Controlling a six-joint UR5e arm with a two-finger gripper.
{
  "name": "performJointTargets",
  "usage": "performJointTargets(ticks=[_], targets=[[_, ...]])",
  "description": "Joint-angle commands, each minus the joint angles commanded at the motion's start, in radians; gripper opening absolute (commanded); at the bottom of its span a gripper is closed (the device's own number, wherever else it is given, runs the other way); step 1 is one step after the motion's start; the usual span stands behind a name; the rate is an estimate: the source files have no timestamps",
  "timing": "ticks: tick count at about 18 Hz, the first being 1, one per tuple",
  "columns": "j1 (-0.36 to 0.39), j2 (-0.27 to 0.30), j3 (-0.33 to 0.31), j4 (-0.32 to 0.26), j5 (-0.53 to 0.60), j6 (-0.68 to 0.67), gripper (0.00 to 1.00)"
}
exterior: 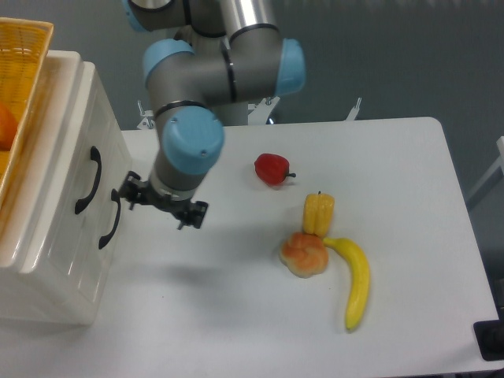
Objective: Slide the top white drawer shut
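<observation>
— Drawer (75, 169) first: where does the pincer stand to it?

— The pincer (161, 203) hangs just off the cabinet's (55, 260) front, apart from both black handles. It holds nothing. Its fingers are spread.

— And the top drawer itself?

— Its front with the upper handle (88, 180) looks flush with the lower drawer front (87, 244), so I judge it is pushed home, or nearly. That would explain why the arm (197, 79) sits clear of the handle rather than against it.

— Anything else nearby?

— A yellow basket (20, 71) sits on top of the cabinet. On the table (409, 173), well apart from the pincer, lie a red pepper (272, 168), a yellow pepper (318, 213), a bun (303, 253) and a banana (355, 281), the last three touching. They are out of the arm's way.
</observation>
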Motion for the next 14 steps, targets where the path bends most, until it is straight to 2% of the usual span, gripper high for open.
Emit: performJointTargets(ticks=[5, 10, 14], targets=[[0.067, 0.003, 0.017, 0.0, 0.106, 0.061, 1.0], [0.123, 0.014, 0.018, 0.002, 0.248, 0.29, 1.0], [0.204, 0.034, 0.034, 0.003, 0.262, 0.484, 1.0]])
